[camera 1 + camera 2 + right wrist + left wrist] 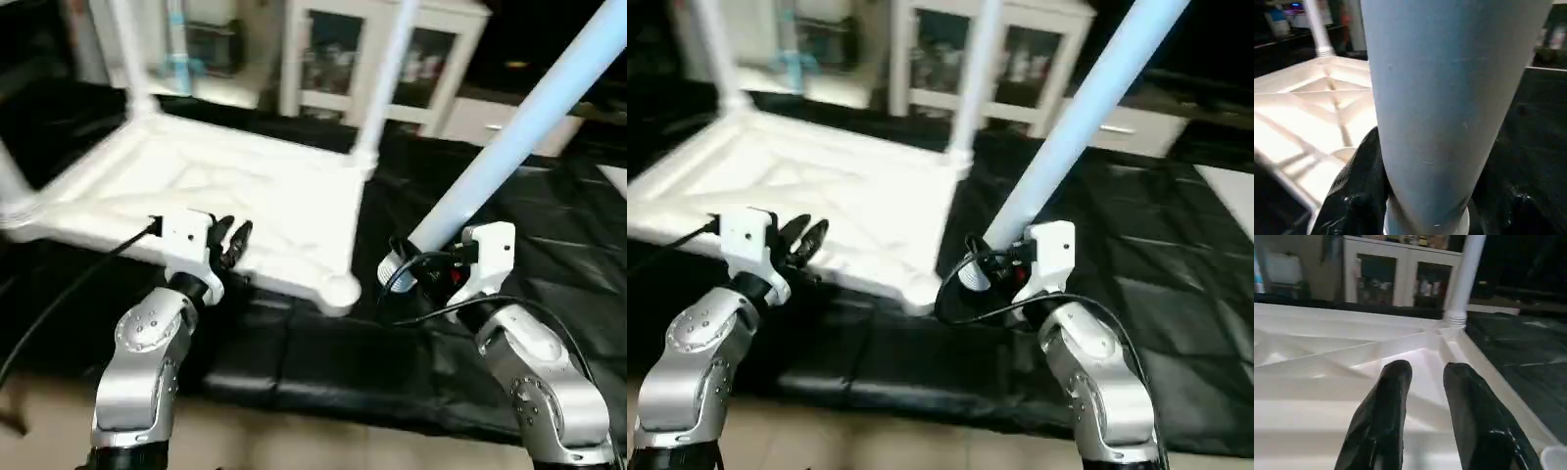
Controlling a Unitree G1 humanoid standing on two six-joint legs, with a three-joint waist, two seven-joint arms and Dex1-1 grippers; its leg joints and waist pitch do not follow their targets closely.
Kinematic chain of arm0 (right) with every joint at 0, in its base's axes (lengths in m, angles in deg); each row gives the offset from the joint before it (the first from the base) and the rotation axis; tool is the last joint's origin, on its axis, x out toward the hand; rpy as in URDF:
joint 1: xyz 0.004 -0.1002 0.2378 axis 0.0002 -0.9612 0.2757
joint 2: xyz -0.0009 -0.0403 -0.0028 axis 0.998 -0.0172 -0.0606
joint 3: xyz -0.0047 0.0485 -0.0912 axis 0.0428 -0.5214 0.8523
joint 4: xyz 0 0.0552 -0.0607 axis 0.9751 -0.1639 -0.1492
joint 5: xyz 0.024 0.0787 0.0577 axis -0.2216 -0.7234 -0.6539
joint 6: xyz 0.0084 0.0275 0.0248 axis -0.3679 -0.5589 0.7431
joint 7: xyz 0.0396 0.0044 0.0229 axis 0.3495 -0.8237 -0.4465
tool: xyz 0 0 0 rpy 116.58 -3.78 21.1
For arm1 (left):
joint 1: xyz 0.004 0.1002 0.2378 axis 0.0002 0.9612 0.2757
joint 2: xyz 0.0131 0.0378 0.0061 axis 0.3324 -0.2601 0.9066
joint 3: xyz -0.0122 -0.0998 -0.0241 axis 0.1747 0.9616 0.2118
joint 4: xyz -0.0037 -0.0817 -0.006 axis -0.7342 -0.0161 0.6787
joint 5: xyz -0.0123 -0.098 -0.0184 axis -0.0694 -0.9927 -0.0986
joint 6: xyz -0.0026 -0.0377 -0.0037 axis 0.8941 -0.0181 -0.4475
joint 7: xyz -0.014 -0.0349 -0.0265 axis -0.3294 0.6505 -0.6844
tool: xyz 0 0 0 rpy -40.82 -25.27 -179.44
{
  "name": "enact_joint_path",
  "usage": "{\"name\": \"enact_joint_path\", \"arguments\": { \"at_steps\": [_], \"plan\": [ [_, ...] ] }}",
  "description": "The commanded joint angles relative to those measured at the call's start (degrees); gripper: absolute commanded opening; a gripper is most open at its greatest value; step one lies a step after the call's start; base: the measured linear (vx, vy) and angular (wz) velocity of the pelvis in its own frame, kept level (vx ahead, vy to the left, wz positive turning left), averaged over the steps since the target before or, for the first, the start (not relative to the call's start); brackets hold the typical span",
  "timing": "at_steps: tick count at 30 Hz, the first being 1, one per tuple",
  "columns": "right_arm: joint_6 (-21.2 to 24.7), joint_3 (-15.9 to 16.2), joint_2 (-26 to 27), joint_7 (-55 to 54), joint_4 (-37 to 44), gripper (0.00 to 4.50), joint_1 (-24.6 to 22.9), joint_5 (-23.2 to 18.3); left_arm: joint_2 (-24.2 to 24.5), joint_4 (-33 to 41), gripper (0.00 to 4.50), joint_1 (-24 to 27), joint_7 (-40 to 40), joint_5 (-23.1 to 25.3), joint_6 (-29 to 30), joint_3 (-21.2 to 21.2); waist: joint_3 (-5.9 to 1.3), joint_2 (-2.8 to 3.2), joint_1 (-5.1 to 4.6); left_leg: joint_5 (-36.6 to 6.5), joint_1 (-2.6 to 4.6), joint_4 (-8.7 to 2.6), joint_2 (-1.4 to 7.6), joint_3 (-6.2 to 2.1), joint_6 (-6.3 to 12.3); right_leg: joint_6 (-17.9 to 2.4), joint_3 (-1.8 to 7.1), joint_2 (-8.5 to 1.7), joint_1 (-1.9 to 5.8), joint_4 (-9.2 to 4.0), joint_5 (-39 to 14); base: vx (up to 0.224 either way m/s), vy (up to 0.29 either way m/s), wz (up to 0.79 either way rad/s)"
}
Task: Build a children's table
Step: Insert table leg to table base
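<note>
Upturned top on black cloth, one loose leg in the right gripper.

The work table wears a creased black cloth; behind it stand a white glass-door cabinet and dim shelves. The top lies ribbed side up on the cloth, with legs already standing in its far corners. The left gripper hovers at the near rim, its fingers slightly apart and holding nothing. The right gripper is clamped on the thick end of a tilted leg, just beside the top's bare near-right corner lobe. Black cables trail from both wrists.
</note>
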Motion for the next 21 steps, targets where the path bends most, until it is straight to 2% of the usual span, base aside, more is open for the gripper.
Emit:
{"name": "enact_joint_path", "arguments": {
  "at_steps": [1,2,3,4,5,6,7,8,9,10,11,12,13,14,15,16,17,18,19,20,21],
  "plan": [
    [0.3,-0.5,-0.5,0.2,-0.4,1.85,0.7,0.3,-0.4,1.2,1.49,-0.1,-0.7,0.1,0.9,-0.5,-3.17,0.29,0.37,-24.6,-0.51,-5.33,1.54,-0.52,1.48,-5.5,2.44,-3.35,2.57,-5.57,-31.1,0.0,0.0,0.0],
    [0.3,-0.4,-0.5,0.2,-0.5,1.85,0.8,0.3,-0.4,1.3,1.49,-0.2,-0.7,0.0,1.0,-0.6,-3.39,0.28,0.55,-21.6,-0.55,-5.31,1.52,-0.37,2.23,-6.2,2.52,-3.19,2.77,-5.33,-28.9,0.103,0.008,-0.05],
    [0.2,-0.3,-0.5,0.3,-0.5,1.85,0.8,0.3,-0.4,1.6,1.49,-0.1,-1.0,-0.1,1.2,-0.9,-3.8,0.62,0.63,-17.0,0.37,-5.34,1.72,-0.2,3.79,-8.4,2.26,-2.58,2.49,-4.47,-22.4,0.133,-0.002,0.03],
    [0.2,-0.1,-0.6,0.4,-0.6,1.85,0.9,0.3,-0.3,1.9,1.49,-0.1,-1.3,-0.2,1.4,-1.1,-4.04,0.68,0.51,-15.0,0.82,-5.34,1.81,-0.32,4.69,-9.5,1.99,-2.07,2.4,-3.82,-18.5,0.242,-0.005,0.06],
    [0.2,0.1,-0.6,0.5,-0.6,1.85,0.9,0.4,-0.3,2.1,1.49,0.0,-1.6,0.0,1.5,-1.2,-4.37,0.92,0.28,-10.6,2.49,-5.25,2.06,-0.79,7.29,-11.7,1.41,-1.2,1.64,-2.28,-10.2,0.185,-0.006,0.06],
    [0.3,0.1,-0.7,0.6,-0.7,1.85,0.9,0.4,-0.2,2.2,1.49,0.0,-1.8,-0.1,1.6,-1.2,-4.52,0.76,-0.06,-5.4,2.9,-4.83,1.77,-1.29,10.66,-12.6,1.15,-0.73,1.67,-1.21,-4.2,0.197,-0.008,0.05],
    [0.3,0.2,-0.7,0.6,-0.7,1.85,0.9,0.4,-0.2,2.3,1.49,0.0,-1.9,-0.1,1.7,-1.2,-4.78,0.36,0.26,0.3,3.15,-3.63,0.93,-1.04,14.71,-13.2,1.53,-0.76,1.78,-0.44,1.4,0.179,-0.016,0.06],
    [0.3,0.2,-0.7,0.6,-0.7,1.85,0.9,0.3,-0.1,2.4,1.49,0.1,-2.0,-0.1,1.9,-1.3,-4.96,0.24,0.49,3.2,2.7,-3.13,0.36,-0.9,16.61,-13.3,1.74,-0.76,2.36,-0.12,3.6,0.179,-0.016,0.06],
    [0.3,0.2,-0.7,0.6,-0.7,1.85,0.9,0.4,0.2,2.6,1.49,0.2,-2.1,-0.1,2.2,-1.4,-5.33,-0.25,1.14,7.8,1.06,-1.86,-1.43,-0.36,18.89,-13.0,2.56,-0.55,4.21,0.22,8.1,0.177,-0.014,0.11],
    [0.3,0.2,-0.7,0.6,-0.7,1.85,0.9,0.4,0.3,2.7,1.49,0.3,-2.1,0.0,2.3,-1.5,-5.68,-0.11,1.5,13.5,1.12,-1.14,-1.99,-0.89,19.76,-12.5,2.62,0.43,4.42,1.37,13.1,0.175,-0.026,0.12],
    [0.2,0.2,-0.7,0.6,-0.7,1.85,0.8,0.4,0.4,2.9,1.49,0.4,-2.2,0.1,2.5,-1.6,-5.83,-0.04,1.4,17.2,1.82,-0.82,-2.1,-1.47,20.41,-11.7,2.33,1.32,4.13,2.14,15.5,0.175,-0.026,0.12],
    [0.2,0.3,-0.6,0.6,-0.8,1.85,0.8,0.4,0.6,3.1,1.49,0.6,-2.0,0.1,2.0,-1.7,-5.98,0.31,0.69,26.4,5.58,-0.25,-0.97,-4.12,23.06,-8.6,1.78,2.67,0.75,4.47,17.6,0.155,-0.063,0.1],
    [0.1,0.3,-0.5,0.5,-0.8,1.85,0.7,0.5,0.8,3.3,1.49,0.9,-1.7,-0.2,2.4,-2.0,-6.66,0.2,-1.54,41.2,11.71,0.9,2.79,-9.28,29.32,-4.5,1.69,1.32,-6.63,7.3,11.1,0.113,-0.103,-0.16],
    [0.1,0.3,-0.5,0.5,-0.8,1.85,0.7,0.5,0.8,3.3,1.49,0.9,-1.7,-0.2,2.4,-2.0,-6.39,0.13,-2.25,49.3,13.02,1.05,4.84,-11.77,32.21,-2.5,2.54,-0.72,-9.85,7.95,5.7,0.113,-0.103,-0.16],
    [0.1,0.3,-0.3,0.4,-0.9,1.85,0.7,0.5,1.1,3.4,1.49,1.0,-1.5,0.0,2.3,-2.4,-6.82,-0.93,-2.65,59.5,10.13,3.54,1.43,-12.5,29.09,-0.3,5.66,-3.65,-9.52,6.93,11.3,0.039,-0.128,-0.49],
    [0.0,0.4,-0.2,0.3,-0.9,1.85,0.6,0.5,1.4,3.4,1.49,1.0,-1.4,0.2,2.3,-2.7,-6.53,-2.89,-1.43,52.1,1.81,5.67,-5.0,-8.59,22.19,1.3,8.27,-3.45,-2.47,6.27,25.9,-0.002,-0.069,-0.13],
    [-0.1,0.5,-0.1,0.2,-0.9,1.85,0.5,0.5,1.6,3.3,1.49,1.0,-1.4,-0.1,2.4,-2.8,-6.96,-5.55,1.73,17.6,-8.31,7.19,-7.8,-4.78,13.57,2.5,12.52,-4.31,8.65,6.14,68.0,-0.002,-0.069,-0.13],
    [-0.1,0.5,0.0,0.2,-0.9,1.85,0.5,0.5,1.6,3.3,1.49,1.1,-1.4,-0.1,2.4,-2.9,-5.73,-4.08,3.24,9.2,-7.65,4.87,-5.05,-4.18,6.39,-1.3,10.39,-4.49,5.38,8.7,97.8,-0.024,0.033,0.2],
    [-0.1,0.5,0.1,0.0,-0.8,1.85,0.3,0.5,1.9,3.3,1.49,1.1,-1.3,-0.4,2.7,-3.0,-5.62,-3.29,2.92,14.2,-7.12,1.98,-5.41,-3.12,2.91,-2.3,7.47,0.68,5.09,9.33,94.1,-0.106,0.071,-0.06],
    [-0.1,0.5,0.2,0.0,-0.7,1.85,0.2,0.5,2.1,3.2,1.49,1.1,-1.2,-0.4,2.8,-3.1,-5.39,-1.66,3.15,17.4,-6.72,1.06,-5.16,-3.0,1.44,-1.7,6.73,2.11,4.89,9.08,86.9,-0.106,0.071,-0.06],
    [-0.1,0.4,0.2,-0.1,-0.5,1.85,0.0,0.5,2.2,3.2,1.49,1.2,-1.1,-0.4,2.8,-3.2,-5.34,-0.23,2.74,20.2,-5.1,1.39,-2.66,-3.56,1.09,-0.5,6.25,2.05,2.87,8.28,72.2,-0.105,0.038,-0.12]
  ]
}}
